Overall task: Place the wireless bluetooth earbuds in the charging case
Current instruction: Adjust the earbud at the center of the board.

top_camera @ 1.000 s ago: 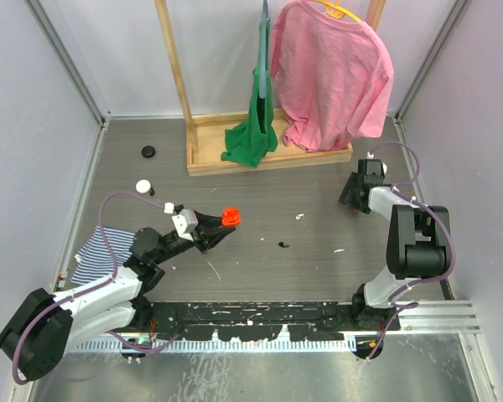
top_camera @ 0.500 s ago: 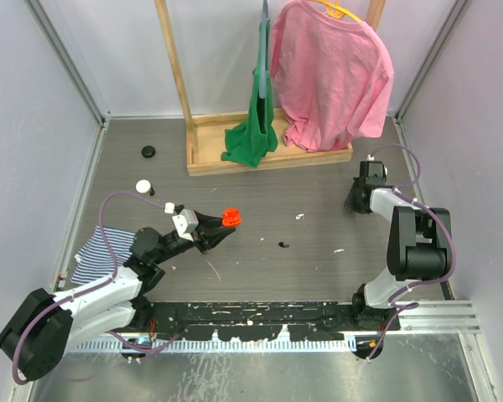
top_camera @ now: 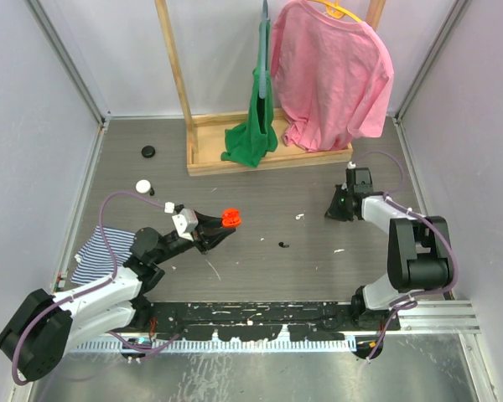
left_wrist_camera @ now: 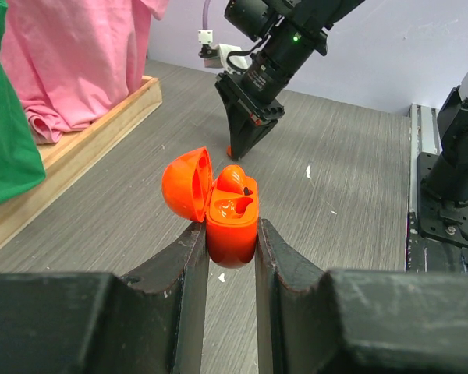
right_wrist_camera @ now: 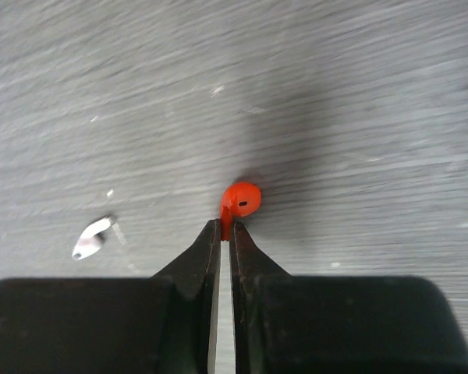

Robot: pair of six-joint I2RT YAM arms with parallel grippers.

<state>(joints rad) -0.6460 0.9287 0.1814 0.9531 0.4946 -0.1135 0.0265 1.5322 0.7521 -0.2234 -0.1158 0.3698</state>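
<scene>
My left gripper point(left_wrist_camera: 228, 234) is shut on the orange charging case point(left_wrist_camera: 232, 218), which it holds above the table with the lid point(left_wrist_camera: 186, 185) swung open to the left. In the top view the case point(top_camera: 230, 218) sits left of centre. An orange earbud point(right_wrist_camera: 242, 199) is pinched by its stem in my shut right gripper point(right_wrist_camera: 225, 227), just over the grey table. That gripper point(top_camera: 331, 211) is on the right side of the table, well apart from the case. The left wrist view shows it pointing down at the table point(left_wrist_camera: 246, 144) beyond the case.
A wooden rack point(top_camera: 268, 157) with a pink shirt point(top_camera: 331, 75) and a green cloth point(top_camera: 253, 134) stands at the back. A black cap point(top_camera: 148, 152) and a white cap point(top_camera: 142, 186) lie far left, a striped cloth point(top_camera: 96, 251) near left. A small black bit point(top_camera: 282, 244) lies mid-table.
My right gripper has shut on the earbud's stem and moved left, toward the table's middle. The left arm and the case have not moved.
</scene>
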